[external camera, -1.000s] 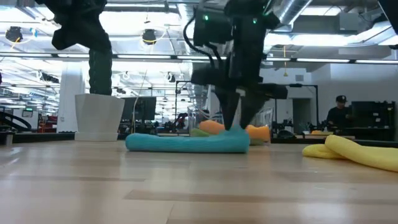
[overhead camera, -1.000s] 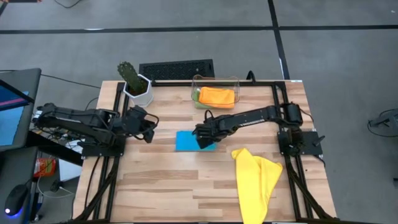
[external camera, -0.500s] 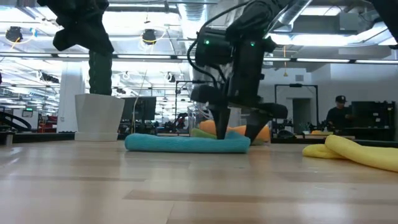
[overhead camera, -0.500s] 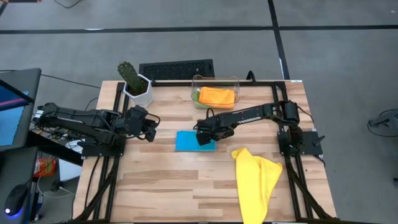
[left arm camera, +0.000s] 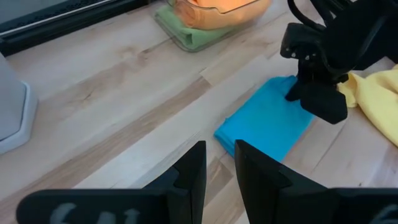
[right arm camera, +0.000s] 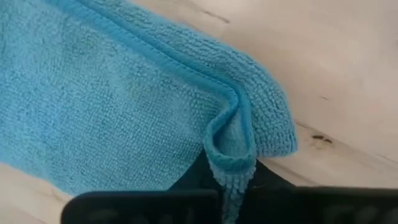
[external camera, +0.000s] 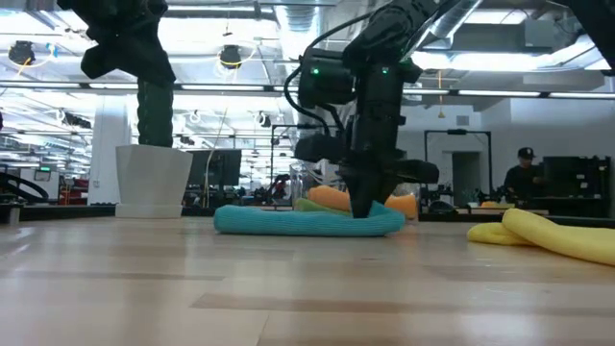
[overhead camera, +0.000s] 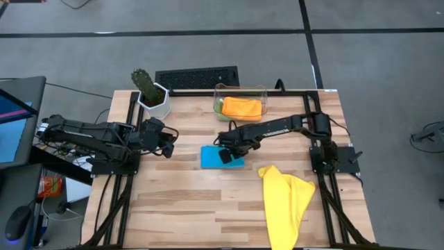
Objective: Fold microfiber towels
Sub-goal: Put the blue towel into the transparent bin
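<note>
Right gripper (overhead camera: 225, 155) pinching the folded blue towel (overhead camera: 214, 157)
Fingers closed on its edge; left gripper (overhead camera: 166, 144), nearly closed, holds nothing.

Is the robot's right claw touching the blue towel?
Touching. In the right wrist view, the right gripper pinches a fold of the blue towel's edge between its fingers. The low view agrees: its tips press into the towel.

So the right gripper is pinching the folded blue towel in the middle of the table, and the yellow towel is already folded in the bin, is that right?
Not quite. The yellow towel is not in the clear bin; the high view shows it lying unfolded on the table by the right arm. The bin holds the orange towel. The rest stands: the right gripper is shut on the blue towel.
</note>
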